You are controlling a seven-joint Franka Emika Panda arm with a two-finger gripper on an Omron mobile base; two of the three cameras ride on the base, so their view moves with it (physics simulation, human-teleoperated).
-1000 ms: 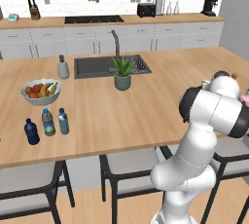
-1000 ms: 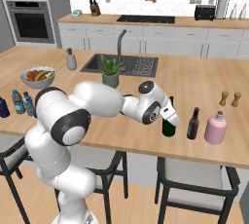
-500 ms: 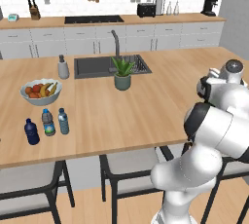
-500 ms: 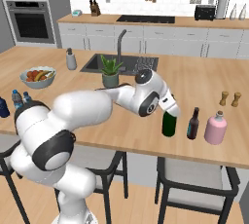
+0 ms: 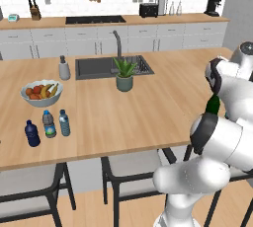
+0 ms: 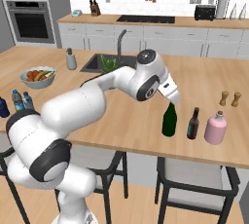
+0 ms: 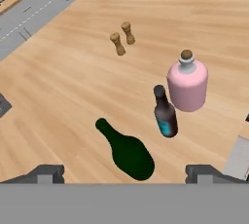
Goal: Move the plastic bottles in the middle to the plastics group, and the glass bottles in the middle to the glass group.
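A long wooden island counter (image 6: 121, 121) runs under the white arm. The gripper (image 7: 124, 173) hangs above the tall green glass bottle (image 6: 169, 119), its jaws spread wide with nothing between them; just the two dark tips rise at the bottom of the hand view. The green bottle stands upright directly below it, next to the slim dark blue-labelled bottle (image 6: 193, 123) and a pink jug (image 6: 215, 128). Beyond them sit two small wooden shakers (image 7: 122, 39). Far off to the gripper's side, two clear water bottles (image 5: 56, 123) stand close beside a dark-blue bottle (image 5: 32, 133), their labels too small to read.
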